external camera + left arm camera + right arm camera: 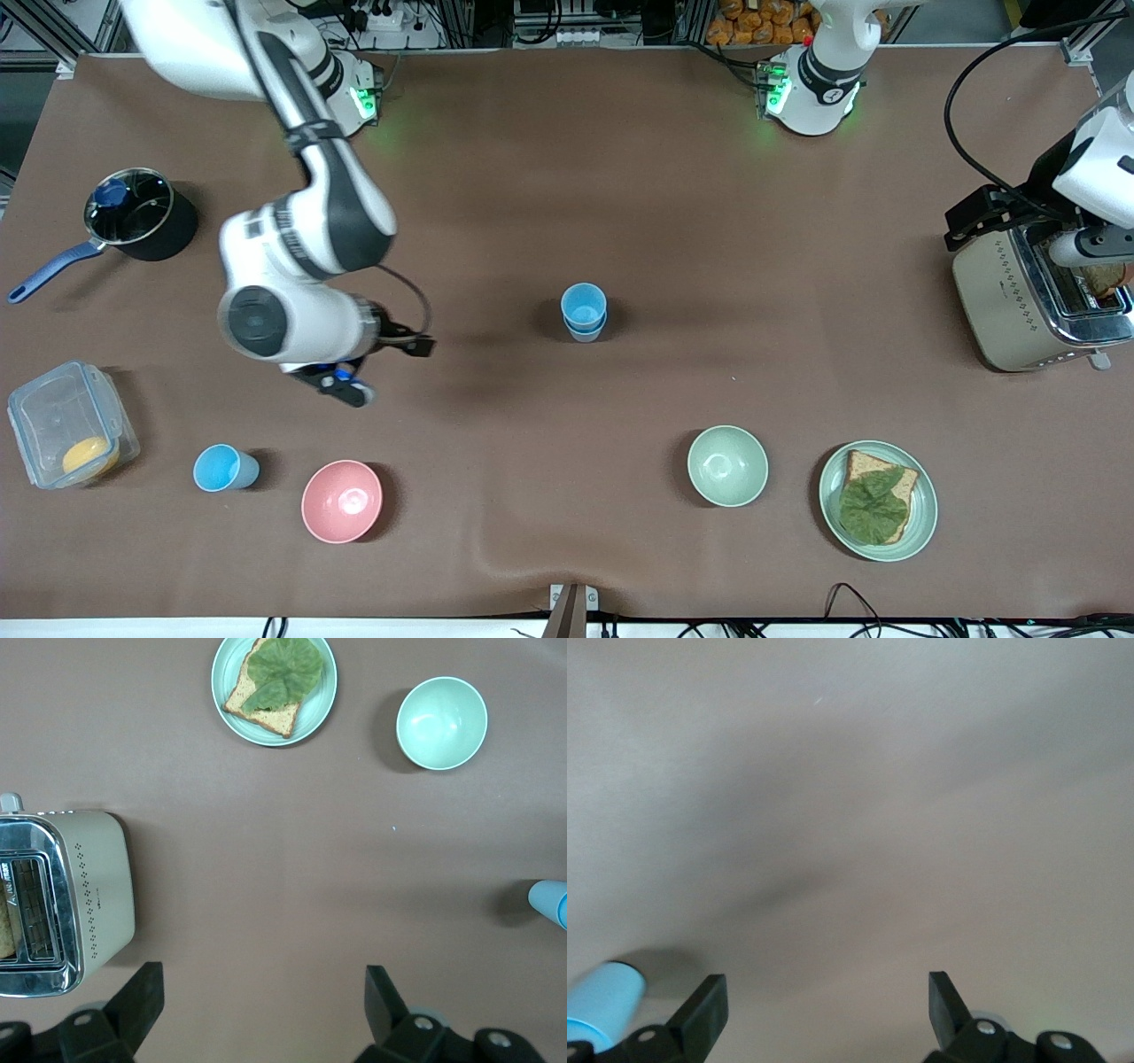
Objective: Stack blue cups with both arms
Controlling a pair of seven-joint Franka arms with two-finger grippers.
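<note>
Two nested blue cups [584, 312] show whole only from the front; both wrist views show spread, empty jaws.

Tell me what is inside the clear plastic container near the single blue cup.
The clear container holds one round yellow-orange item, resting in the corner nearest the front camera. The rest of its inside looks bare. What the item is cannot be told.

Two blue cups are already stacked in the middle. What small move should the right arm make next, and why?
Probably lower the open right gripper toward the single sky-blue plastic cup beside the pink bowl: it stands apart from the stacked blue cups, and that gripper holds nothing.
</note>
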